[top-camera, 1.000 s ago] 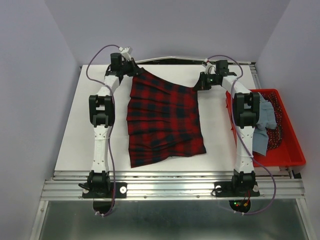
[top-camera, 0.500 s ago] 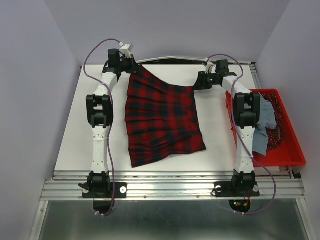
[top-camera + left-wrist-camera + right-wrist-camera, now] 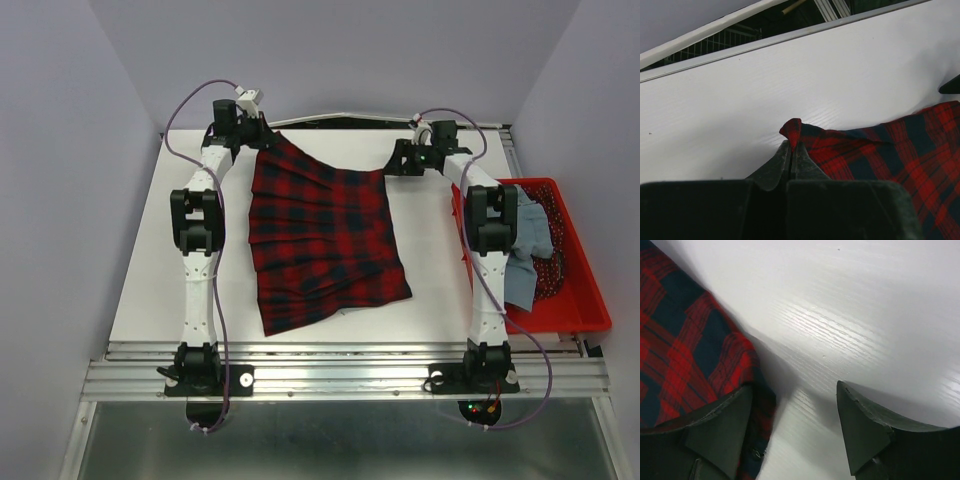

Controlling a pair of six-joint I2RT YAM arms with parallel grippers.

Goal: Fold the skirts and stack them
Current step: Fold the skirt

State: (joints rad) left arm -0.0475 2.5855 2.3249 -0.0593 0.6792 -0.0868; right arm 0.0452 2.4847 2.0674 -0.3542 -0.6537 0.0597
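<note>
The left gripper [image 3: 791, 149] sits at the far left of the table with its jaws pressed together on the far-left corner of the pleated red-and-dark-navy plaid skirt [image 3: 325, 235], pinching a small peak of cloth just above the surface. From there the plaid skirt lies spread flat across the middle of the table, its pleats running from left to right.

At the skirt's far-right corner the right gripper [image 3: 794, 390] stands with its jaws wide apart and nothing between them. One finger rests over the cloth's edge and the other over bare table.

The right arm's forearm crosses the left wall of the red plastic basket [image 3: 590, 300] at the table's right edge and hides part of its contents. Inside lies the plain light blue-grey denim-like skirt [image 3: 532, 240], crumpled, beside a dark red patterned cloth [image 3: 553, 255].

The white wood-grained tabletop [image 3: 140, 260] ends in an aluminium rail [image 3: 340, 375] at the near edge. Pale lavender walls [image 3: 60, 150] enclose it.
</note>
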